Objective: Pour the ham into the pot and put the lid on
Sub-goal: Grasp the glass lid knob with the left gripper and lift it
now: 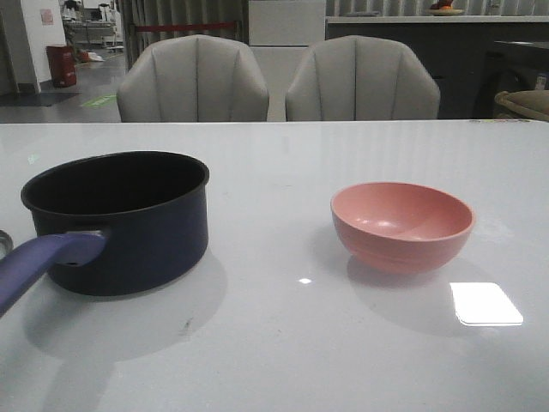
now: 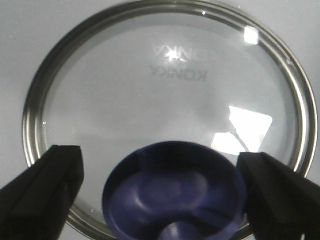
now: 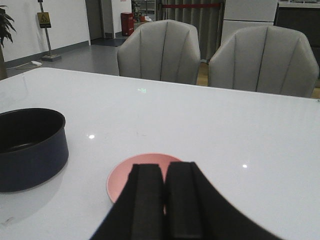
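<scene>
Behind the glossy white desk (image 1: pixel 283 343) stand two grey padded chairs (image 1: pixel 193 79), and light patches gleam on the smooth top. On the left side sits the pot (image 1: pixel 129 225), dark navy, round and straight-walled, open mouth up, its long purple-blue handle (image 1: pixel 43 259) running from the near wall toward the front-left edge of the desk. To its right, well apart, rests the pink bowl (image 1: pixel 402 225), matte, rounded, upright; no ham shows inside it from the front.

Over at the left wrist, the left gripper (image 2: pixel 165 195) hangs above the lid (image 2: pixel 165 85), jaws spread wide, one dark finger on each side of the flared blue-purple knob (image 2: pixel 175 192) and neither touching it. That lid lies flat on the desk, clear glass ringed by a bright metal rim, lettering faintly printed on the glass, knob pointing up at the camera.

Now the right wrist: the right gripper (image 3: pixel 160 200) has its black jaws pressed together with nothing between them, hovering just above the near side of the bowl, the pot off to one side.
</scene>
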Available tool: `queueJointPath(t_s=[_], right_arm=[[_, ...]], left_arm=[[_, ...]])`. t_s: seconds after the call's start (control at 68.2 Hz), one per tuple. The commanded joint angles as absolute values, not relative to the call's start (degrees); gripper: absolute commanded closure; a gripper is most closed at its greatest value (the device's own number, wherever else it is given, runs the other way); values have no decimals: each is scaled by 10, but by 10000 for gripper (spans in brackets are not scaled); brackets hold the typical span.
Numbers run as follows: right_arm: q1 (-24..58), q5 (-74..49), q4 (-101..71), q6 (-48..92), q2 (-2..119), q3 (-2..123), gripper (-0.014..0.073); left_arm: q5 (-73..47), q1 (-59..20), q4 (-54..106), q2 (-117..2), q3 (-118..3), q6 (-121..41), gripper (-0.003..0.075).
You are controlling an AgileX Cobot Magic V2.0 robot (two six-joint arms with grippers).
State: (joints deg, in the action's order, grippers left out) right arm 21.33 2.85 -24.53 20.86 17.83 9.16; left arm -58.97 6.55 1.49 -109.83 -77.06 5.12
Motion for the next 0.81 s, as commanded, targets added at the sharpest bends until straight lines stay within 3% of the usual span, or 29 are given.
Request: queueJointPath(t_s=[0.0,0.103,0.22,0.587,0.792], right_arm=[[215,77,-245,213,180,107,447],[215,77,-245,213,180,107,447],[215,77,-245,213,180,107,447],[215,77,-245,213,180,107,447],[215,77,-245,213,180,107,447]], left_arm=[[-593,66,18,-1075,-786,56,220],[-594,66,18,-1075,-790,56,346],[-596,66,24,-1075,-790,56,432],[-598,65,26,-1040,-794,56,442],[-604,62,35,-990,-858,41,442]])
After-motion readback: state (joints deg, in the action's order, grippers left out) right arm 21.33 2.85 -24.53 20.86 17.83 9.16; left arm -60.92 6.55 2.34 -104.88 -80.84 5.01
